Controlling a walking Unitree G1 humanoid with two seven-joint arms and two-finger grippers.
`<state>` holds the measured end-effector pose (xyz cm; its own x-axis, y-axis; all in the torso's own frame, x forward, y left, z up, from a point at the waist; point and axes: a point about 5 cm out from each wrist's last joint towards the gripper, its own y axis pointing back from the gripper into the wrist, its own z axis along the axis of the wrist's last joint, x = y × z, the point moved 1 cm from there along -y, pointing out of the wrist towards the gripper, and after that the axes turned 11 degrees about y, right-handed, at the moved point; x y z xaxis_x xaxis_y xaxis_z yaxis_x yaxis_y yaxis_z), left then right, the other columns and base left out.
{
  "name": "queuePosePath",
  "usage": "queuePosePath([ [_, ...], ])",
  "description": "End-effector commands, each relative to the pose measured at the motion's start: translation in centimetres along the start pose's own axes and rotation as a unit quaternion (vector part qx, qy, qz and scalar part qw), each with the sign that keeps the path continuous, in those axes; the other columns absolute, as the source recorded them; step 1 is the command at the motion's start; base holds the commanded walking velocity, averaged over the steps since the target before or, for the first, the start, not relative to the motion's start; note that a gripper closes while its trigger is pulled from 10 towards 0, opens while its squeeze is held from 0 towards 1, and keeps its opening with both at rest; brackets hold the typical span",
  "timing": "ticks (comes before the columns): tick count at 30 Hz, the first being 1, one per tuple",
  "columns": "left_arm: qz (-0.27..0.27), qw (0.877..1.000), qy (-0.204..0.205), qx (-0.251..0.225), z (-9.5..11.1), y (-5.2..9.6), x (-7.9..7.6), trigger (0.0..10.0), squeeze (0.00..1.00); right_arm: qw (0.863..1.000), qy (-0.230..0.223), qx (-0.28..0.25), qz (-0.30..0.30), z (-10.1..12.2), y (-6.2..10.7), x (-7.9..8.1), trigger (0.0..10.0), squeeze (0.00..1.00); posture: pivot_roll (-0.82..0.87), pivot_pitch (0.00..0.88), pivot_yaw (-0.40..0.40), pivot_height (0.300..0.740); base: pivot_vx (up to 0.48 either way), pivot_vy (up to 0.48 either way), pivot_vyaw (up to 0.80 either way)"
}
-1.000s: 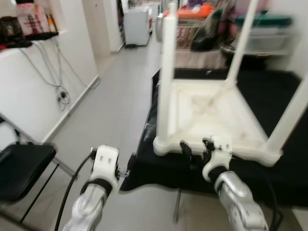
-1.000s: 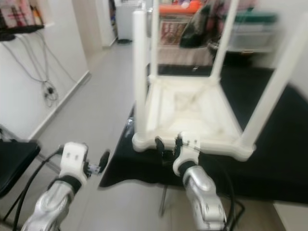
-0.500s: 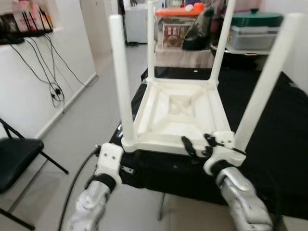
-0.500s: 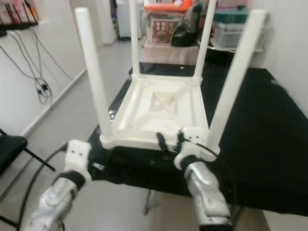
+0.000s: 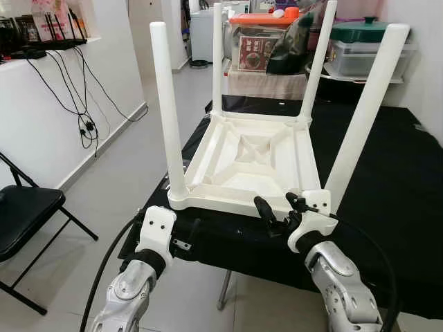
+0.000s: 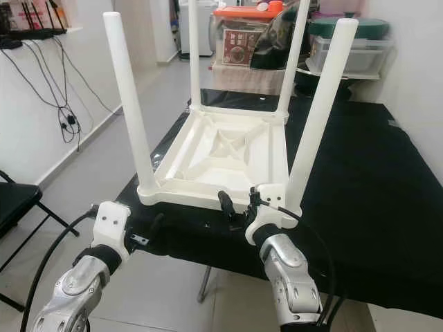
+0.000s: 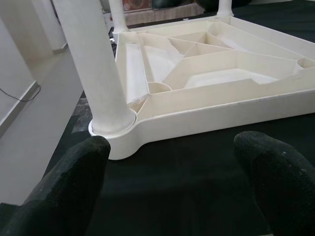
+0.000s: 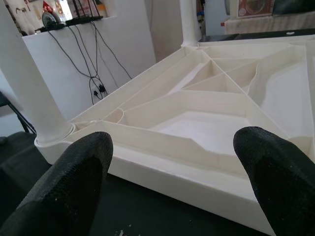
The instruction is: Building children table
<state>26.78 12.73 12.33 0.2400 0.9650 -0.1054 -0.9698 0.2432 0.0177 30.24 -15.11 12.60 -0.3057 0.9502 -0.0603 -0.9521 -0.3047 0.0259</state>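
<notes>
left eye view: the white children's table (image 5: pixel 250 160) is lying upside down on the black-covered table (image 5: pixel 401 200), all four legs standing up.
the camera has steadied and drawn back slightly; both the left gripper (image 7: pixel 172 189) and right gripper (image 8: pixel 172 167) are hanging spread wide, grasping nothing, just short of its near rim.
</notes>
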Motion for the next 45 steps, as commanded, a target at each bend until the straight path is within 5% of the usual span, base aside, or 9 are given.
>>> queuePosePath([
  [1,-0.003,1.0,-0.009,0.003,0.0,-0.1,0.2,10.0,0.0,1.0,-0.002,-0.003,0.007,0.0,-0.1,0.2,10.0,0.0,-0.06,0.013,-0.021,0.74,0.0,0.0,-0.8],
  [23,-0.006,1.0,-0.015,0.001,0.0,-0.4,0.3,10.0,0.0,0.999,-0.014,-0.029,0.028,0.6,0.1,0.5,10.0,0.0,-0.07,0.015,-0.023,0.74,0.0,0.0,-0.8],
  [32,-0.005,1.0,-0.02,-0.002,0.0,-0.5,0.2,10.0,0.0,0.998,-0.016,-0.044,0.045,1.0,0.2,0.6,10.0,0.0,-0.07,0.013,-0.025,0.74,0.0,0.0,0.0],
  [36,-0.002,1.0,-0.027,-0.007,0.1,-0.5,0.2,10.0,0.0,0.996,0.003,-0.058,0.061,1.5,0.2,0.6,10.0,0.0,-0.07,0.009,-0.024,0.74,0.0,0.0,0.0],
  [39,0.004,0.999,-0.031,-0.014,0.4,-0.6,0.4,10.0,0.0,0.991,0.062,-0.086,0.082,3.3,-0.2,0.7,10.0,0.0,-0.06,0.005,-0.022,0.74,0.0,0.0,0.0],
  [45,0.009,0.999,-0.034,-0.019,0.5,-0.7,0.5,10.0,0.0,0.985,0.075,-0.117,0.101,5.4,-0.4,0.6,10.0,0.0,-0.06,0.002,-0.022,0.74,0.0,0.0,0.0],
])
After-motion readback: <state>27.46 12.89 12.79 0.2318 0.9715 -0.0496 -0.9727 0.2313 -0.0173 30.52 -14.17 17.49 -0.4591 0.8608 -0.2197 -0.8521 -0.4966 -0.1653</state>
